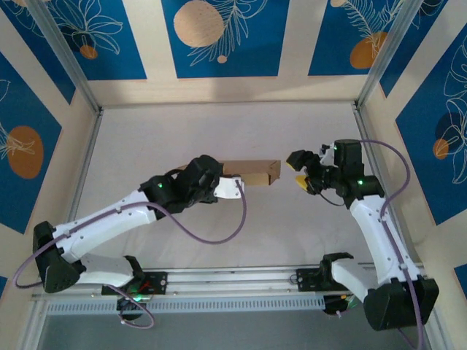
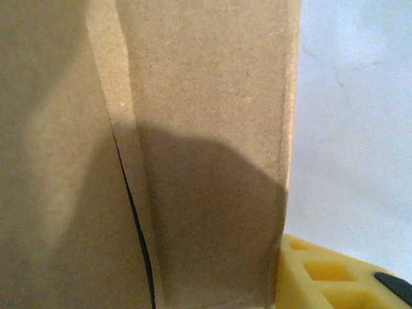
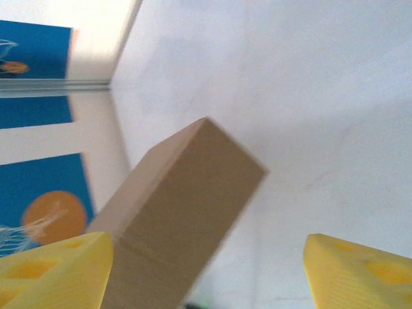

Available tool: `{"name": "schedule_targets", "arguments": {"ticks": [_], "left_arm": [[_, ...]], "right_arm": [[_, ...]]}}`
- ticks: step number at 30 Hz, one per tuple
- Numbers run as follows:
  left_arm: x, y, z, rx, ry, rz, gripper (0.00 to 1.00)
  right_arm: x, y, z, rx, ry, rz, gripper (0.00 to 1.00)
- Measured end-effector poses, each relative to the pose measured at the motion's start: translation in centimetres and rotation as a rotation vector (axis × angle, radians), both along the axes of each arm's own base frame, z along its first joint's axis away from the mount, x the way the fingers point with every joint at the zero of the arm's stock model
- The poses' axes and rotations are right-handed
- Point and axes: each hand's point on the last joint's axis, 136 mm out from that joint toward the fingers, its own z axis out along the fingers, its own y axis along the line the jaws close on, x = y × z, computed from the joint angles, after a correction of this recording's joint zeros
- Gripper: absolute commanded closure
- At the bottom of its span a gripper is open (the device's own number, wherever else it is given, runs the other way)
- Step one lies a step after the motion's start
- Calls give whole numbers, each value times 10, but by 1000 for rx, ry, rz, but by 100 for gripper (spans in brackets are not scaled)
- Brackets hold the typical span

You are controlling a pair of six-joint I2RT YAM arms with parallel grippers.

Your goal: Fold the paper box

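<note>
Looking at left hand (image 1: 230,187) first: it's near the middle of the box (image 1: 254,171), with the wrist cam nose-up against cardboard. One yellow finger (image 2: 322,277) sits right at a panel edge and the other is hidden, so can't tell if it's clamped or just resting

Right hand (image 1: 301,173) is spread wide and holds nothing; its fingers (image 3: 51,267) frame the box's right end without touching

Box is up above the desk (image 1: 182,131), looks closed up into a long shallow block. Long axis runs left-right, pointing straight at the right hand. So left is on it, right is near but apart; my guess is the next press comes along that axis from the right

Material: plain brown cardboard, matte, fine grain, crisp corners, one dark slit between panels in the left wrist view. Desk is pale, smooth
</note>
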Motion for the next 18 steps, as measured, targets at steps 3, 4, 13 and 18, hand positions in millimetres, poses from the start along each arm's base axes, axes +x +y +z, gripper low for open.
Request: {"name": "schedule_targets", "arguments": {"ticks": [3,4,13,18], "left_arm": [[-8,8,-10,60,103,3,56],[-10,9,-16,82,132,3,55],[-34,13,-64,262,419,-50,52],[-38,1,-73,276,518,-69,53]], "right_arm": [[-11,-17,-1,-126,-47,-23,34],[-15,-21,2,-158,-72,-23,38],[-33,-9,34,-336,-310,157,62],[-45,16,45,-419,-428,369,63]]}}
